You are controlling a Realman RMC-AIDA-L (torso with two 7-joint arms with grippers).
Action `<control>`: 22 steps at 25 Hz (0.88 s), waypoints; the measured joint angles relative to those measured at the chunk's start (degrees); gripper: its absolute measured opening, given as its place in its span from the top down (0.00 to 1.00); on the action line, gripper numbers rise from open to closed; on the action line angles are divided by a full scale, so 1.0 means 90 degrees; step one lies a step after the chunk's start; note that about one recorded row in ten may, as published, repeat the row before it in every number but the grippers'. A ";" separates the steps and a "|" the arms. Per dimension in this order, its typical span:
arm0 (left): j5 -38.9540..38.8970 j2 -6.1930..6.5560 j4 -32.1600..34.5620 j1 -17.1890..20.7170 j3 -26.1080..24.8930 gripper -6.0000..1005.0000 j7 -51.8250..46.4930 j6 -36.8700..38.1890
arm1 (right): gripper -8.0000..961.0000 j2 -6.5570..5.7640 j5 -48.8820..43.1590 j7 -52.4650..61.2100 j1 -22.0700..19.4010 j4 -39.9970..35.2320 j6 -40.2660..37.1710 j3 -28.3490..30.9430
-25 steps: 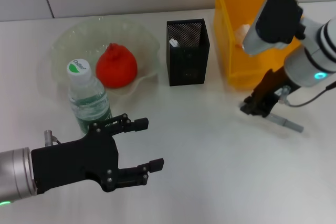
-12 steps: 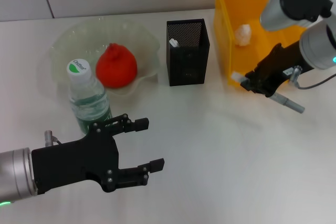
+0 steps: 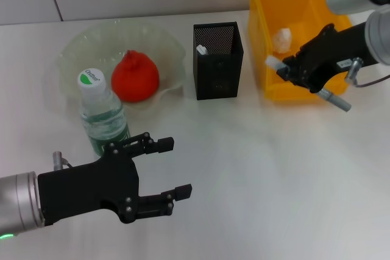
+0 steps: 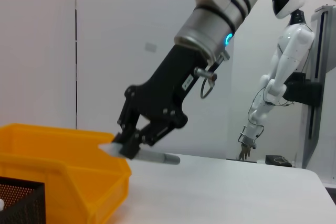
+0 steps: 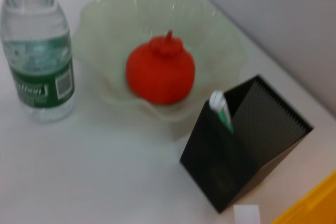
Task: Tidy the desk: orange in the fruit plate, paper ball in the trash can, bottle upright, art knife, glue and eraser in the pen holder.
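Nearest me, below the bottle [image 3: 102, 114], my left gripper [image 3: 159, 175] hovers over the table [image 3: 244, 181] with fingers spread wide, holding nothing. The bottle stands upright just beside the fruit plate [image 3: 79, 47], where the orange [image 3: 134, 77] sits. Right of the plate, the pen holder [image 3: 218, 60] has a white-tipped item poking up inside. Beyond it, at the trash can [image 3: 286, 35], my right gripper [image 3: 291, 70] is clamped on the grey art knife [image 3: 334, 99], raised off the table by the bin's front wall. The paper ball [image 3: 281, 39] lies inside the can.
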 joint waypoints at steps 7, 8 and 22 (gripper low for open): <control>0.0001 0.0001 -0.0024 -0.0011 -0.0007 0.20 0.0008 -0.0001 | 0.84 0.0001 0.0593 -0.0222 -0.0268 -0.0532 0.0023 0.0328; 0.0001 0.0001 -0.0024 -0.0013 -0.0008 0.20 0.0009 -0.0001 | 0.84 0.0001 0.0593 -0.0222 -0.0268 -0.0532 0.0023 0.0328; 0.0001 -0.0007 -0.0024 -0.0055 -0.0004 0.20 -0.0024 -0.0001 | 0.85 -0.0023 0.2683 -0.1781 -0.0340 0.0130 -0.0016 0.1641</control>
